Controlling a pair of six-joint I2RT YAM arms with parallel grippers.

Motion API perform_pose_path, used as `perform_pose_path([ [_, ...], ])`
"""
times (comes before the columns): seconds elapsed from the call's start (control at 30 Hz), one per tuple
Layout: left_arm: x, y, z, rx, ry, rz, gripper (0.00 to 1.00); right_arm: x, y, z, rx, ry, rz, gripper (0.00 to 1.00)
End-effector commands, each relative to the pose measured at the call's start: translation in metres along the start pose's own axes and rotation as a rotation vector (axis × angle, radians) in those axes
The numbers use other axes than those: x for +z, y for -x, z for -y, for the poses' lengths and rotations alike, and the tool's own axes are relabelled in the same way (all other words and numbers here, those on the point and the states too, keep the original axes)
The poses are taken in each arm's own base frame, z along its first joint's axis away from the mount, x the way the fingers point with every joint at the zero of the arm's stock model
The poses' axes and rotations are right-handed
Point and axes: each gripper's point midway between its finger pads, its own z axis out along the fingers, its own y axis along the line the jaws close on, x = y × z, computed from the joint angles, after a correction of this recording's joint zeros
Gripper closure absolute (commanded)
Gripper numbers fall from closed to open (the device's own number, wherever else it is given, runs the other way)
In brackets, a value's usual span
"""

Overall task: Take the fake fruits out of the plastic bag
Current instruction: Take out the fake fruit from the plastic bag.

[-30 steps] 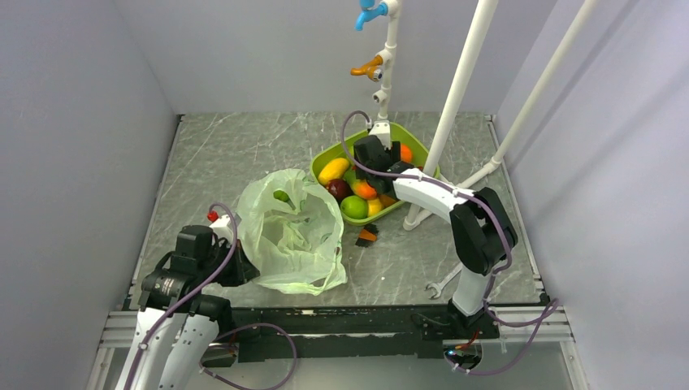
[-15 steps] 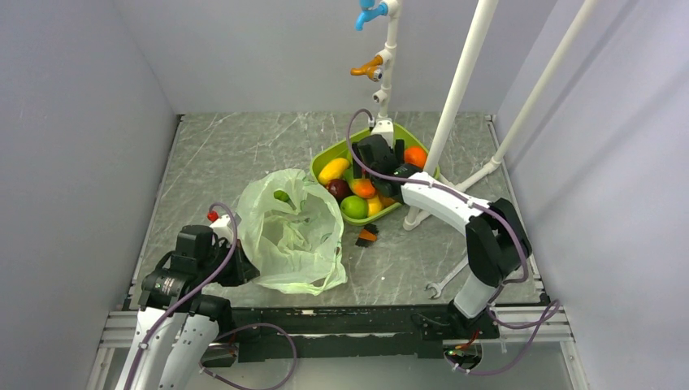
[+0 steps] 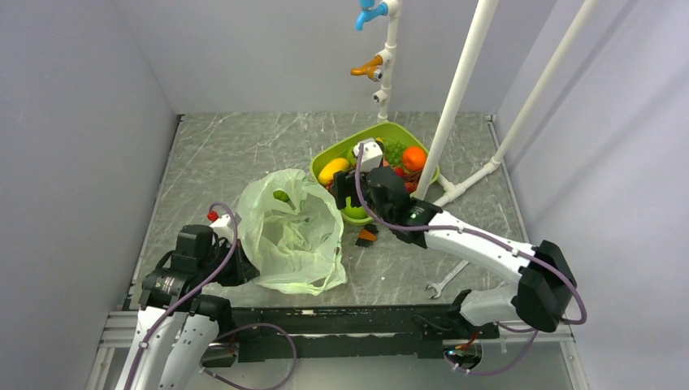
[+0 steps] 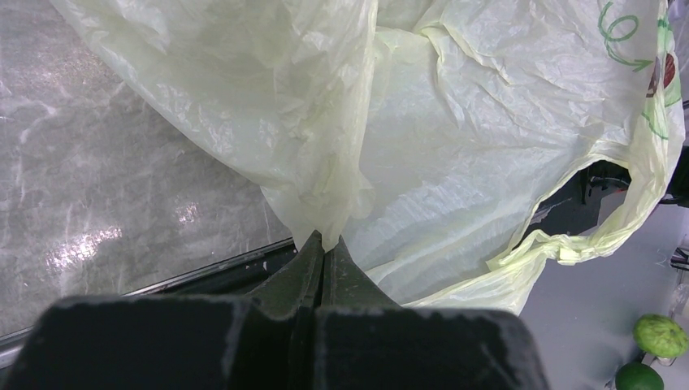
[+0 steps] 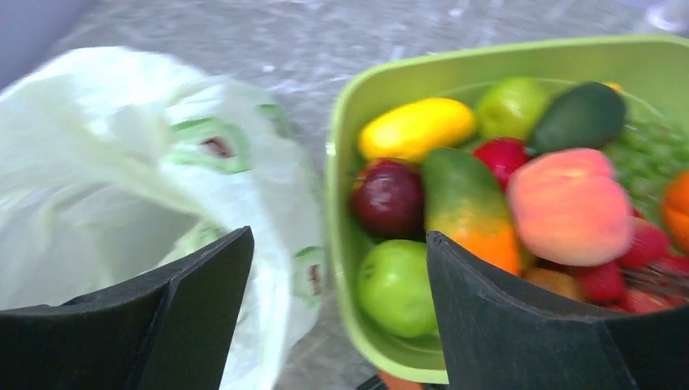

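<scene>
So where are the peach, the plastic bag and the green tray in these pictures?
peach (image 5: 569,203): right wrist view, middle of its pink-orange skin.
plastic bag (image 3: 286,236): top view, crumpled middle of the bag.
green tray (image 5: 455,77): right wrist view, bare far wall just under the rim.

Pale green bag, lime tray, bright fruit on grey marble

The plastic bag (image 3: 290,231) is translucent pale green, printed with small green swirls and dark red marks. In the right wrist view the lime-green tray (image 5: 455,73) shows a yellow oval fruit (image 5: 417,127) at 10 o'clock, a dark green avocado (image 5: 579,116) at 1, a pink-orange peach (image 5: 569,205) at 3, a glossy green apple (image 5: 396,286) at 8 and a dark red plum (image 5: 388,197) at 9 — the middle piece (image 5: 467,203) fades from green to orange. Red berries (image 5: 605,280) lie at 5. The table (image 3: 236,154) is grey marble with white veins — at its 12 o'clock hang 2 taps, a blue tap (image 3: 370,11) and an orange tap (image 3: 367,70).
</scene>
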Motion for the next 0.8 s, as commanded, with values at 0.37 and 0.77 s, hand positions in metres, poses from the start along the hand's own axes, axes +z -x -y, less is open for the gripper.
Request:
perform_pose_path([
  [0.37,0.0,0.006,0.002,0.018,-0.017,0.029,1.0,-0.039,-0.015,-0.191,-0.127,0.785,0.071,0.53],
  [0.77,0.0,0.007,0.002,0.021,-0.02,0.032,1.0,0.049,-0.069,-0.209,-0.09,0.554,0.069,0.56],
])
